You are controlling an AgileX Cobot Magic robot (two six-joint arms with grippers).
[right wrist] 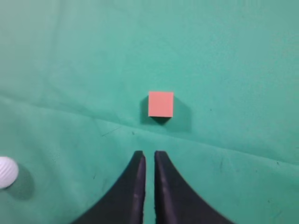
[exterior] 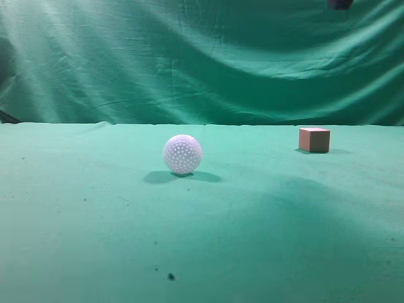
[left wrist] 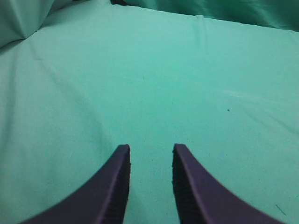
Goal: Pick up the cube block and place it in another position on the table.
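Note:
The cube block (exterior: 314, 139), small and salmon-toned, rests on the green table (exterior: 265, 240) at the back right. In the right wrist view the cube (right wrist: 161, 103) lies ahead of my right gripper (right wrist: 149, 154), which hovers above the cloth, apart from the cube, with its jaws nearly together and holding nothing. My left gripper (left wrist: 150, 147) is open and empty over bare green cloth (left wrist: 140, 84); the cube does not show in that view. Only a dark bit of an arm (exterior: 339, 4) shows at the top edge of the exterior view.
A white dimpled ball (exterior: 182, 154) sits near the table's middle, left of the cube; it also shows at the left edge of the right wrist view (right wrist: 7, 171). A wrinkled green curtain (exterior: 202, 57) hangs behind the table.

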